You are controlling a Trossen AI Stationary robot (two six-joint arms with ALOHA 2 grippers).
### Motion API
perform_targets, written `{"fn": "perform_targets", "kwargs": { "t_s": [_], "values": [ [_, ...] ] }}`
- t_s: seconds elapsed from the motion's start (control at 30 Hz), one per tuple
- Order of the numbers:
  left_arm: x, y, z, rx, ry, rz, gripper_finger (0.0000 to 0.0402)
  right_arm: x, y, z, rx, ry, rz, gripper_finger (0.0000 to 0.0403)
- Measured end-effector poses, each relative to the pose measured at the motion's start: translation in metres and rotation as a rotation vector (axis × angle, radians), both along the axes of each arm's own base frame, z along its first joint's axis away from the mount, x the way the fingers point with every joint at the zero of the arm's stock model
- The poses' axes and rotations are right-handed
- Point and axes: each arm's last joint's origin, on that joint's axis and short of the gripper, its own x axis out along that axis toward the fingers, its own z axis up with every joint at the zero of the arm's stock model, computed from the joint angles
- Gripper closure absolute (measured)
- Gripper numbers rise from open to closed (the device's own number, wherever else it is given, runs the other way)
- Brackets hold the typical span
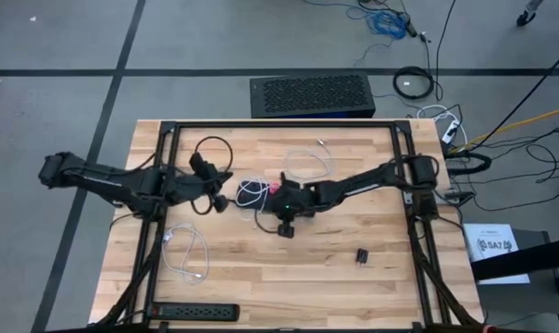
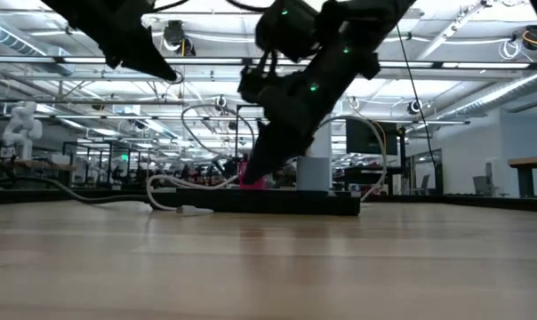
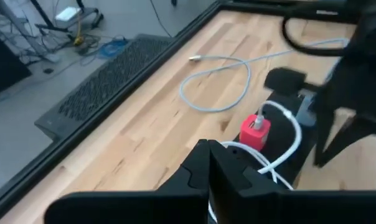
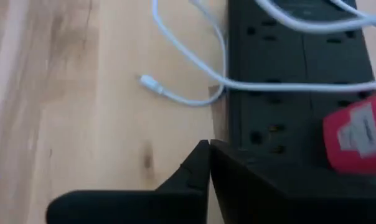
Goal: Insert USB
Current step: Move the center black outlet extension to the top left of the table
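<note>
A black power strip (image 4: 287, 74) lies at the table's middle, and a red charger (image 3: 255, 132) stands plugged into it with a white cable (image 3: 287, 124) in its top. Another white cable's loose USB end (image 4: 150, 82) lies on the wood beside the strip. My right gripper (image 4: 210, 149) is shut and low, at the strip's long edge, with the red charger (image 4: 356, 137) off to one side. My left gripper (image 3: 210, 155) is shut with nothing between its fingers, raised (image 2: 166, 73) above the table and short of the charger. My right gripper's shut fingertips (image 4: 200, 152) stand at the power strip's long edge (image 4: 238, 143), slanting down from the table's right. Whether they touch the strip I cannot tell.
A looped white cable (image 1: 307, 162) lies toward the far edge and another (image 1: 187, 250) at the near left. A second black power strip (image 1: 196, 313) lies along the near edge, and a small black block (image 1: 363, 254) sits at the near right. A black frame (image 1: 279, 124) borders the table.
</note>
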Motion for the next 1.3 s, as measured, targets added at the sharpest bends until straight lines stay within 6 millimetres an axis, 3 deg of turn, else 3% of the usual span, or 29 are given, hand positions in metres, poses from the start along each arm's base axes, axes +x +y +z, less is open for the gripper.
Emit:
{"fn": "perform_targets", "kwargs": {
  "t_s": [0.27,0.53,0.63,0.73,0.87,0.97,1.03,1.13,1.3],
  "values": [
    [-0.005,-0.014,0.007,0.026,-0.045,-0.074,0.0397,0.023,-0.036,-0.013,-0.076,0.03,-0.116,0.0401],
    [-0.006,-0.015,0.007,0.054,-0.042,-0.049,0.0397,0.031,-0.104,-0.003,-0.103,-0.012,-0.148,0.0401],
    [-0.008,-0.015,0.008,0.069,-0.043,-0.045,0.0397,0.028,-0.117,0.015,-0.087,-0.033,-0.116,0.0401],
    [-0.011,-0.014,0.011,0.066,-0.06,-0.046,0.0397,0.02,-0.119,0.047,-0.117,-0.046,-0.079,0.0401],
    [-0.015,-0.015,0.015,0.065,-0.082,-0.061,0.0397,-0.004,-0.11,0.082,-0.14,0.022,-0.025,0.0401],
    [-0.018,-0.017,0.017,0.061,-0.096,-0.074,0.0397,-0.027,-0.104,0.094,-0.13,0.157,-0.019,0.0401],
    [-0.019,-0.019,0.017,0.058,-0.097,-0.091,0.0397,-0.04,-0.102,0.088,-0.126,0.267,-0.033,0.0401],
    [-0.019,-0.021,0.016,0.049,-0.091,-0.12,0.0397,-0.054,-0.099,0.058,-0.119,0.367,-0.054,0.0401],
    [-0.02,-0.024,0.014,0.045,-0.068,-0.133,0.0397,-0.066,-0.099,0.013,-0.169,0.329,-0.13,0.0401]
  ]
}}
